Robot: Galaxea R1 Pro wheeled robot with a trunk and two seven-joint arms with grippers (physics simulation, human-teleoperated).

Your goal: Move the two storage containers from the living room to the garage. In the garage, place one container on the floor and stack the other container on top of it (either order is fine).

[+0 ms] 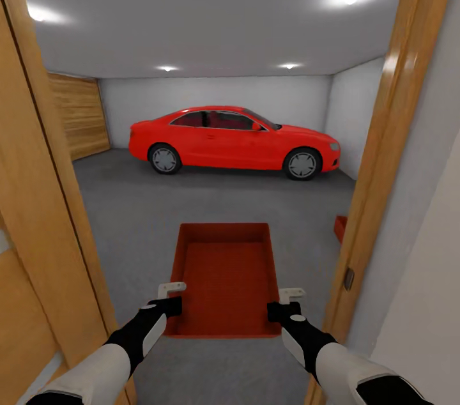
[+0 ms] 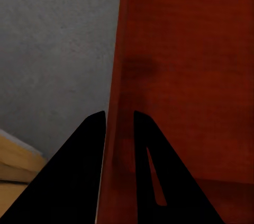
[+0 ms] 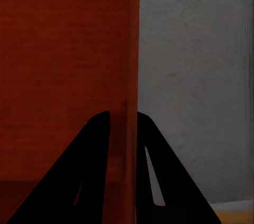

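I hold one red-orange open-topped storage container (image 1: 227,277) level in front of me, above the dark grey garage floor (image 1: 140,213). My left gripper (image 1: 171,306) is shut on its left wall near the close corner. My right gripper (image 1: 284,310) is shut on its right wall. The left wrist view has the black fingers (image 2: 79,171) straddling the red wall (image 2: 185,75). In the right wrist view that gripper's fingers (image 3: 153,171) straddle the other wall (image 3: 63,65). A corner of a second red-orange container (image 1: 340,227) sits on the floor, mostly hidden by the right door jamb.
I stand in a wooden doorway, with jambs close on the left (image 1: 38,200) and right (image 1: 383,156). A red car (image 1: 233,140) is parked across the back of the garage. A slatted wooden door (image 1: 76,114) is on the left wall. Bare concrete lies between me and the car.
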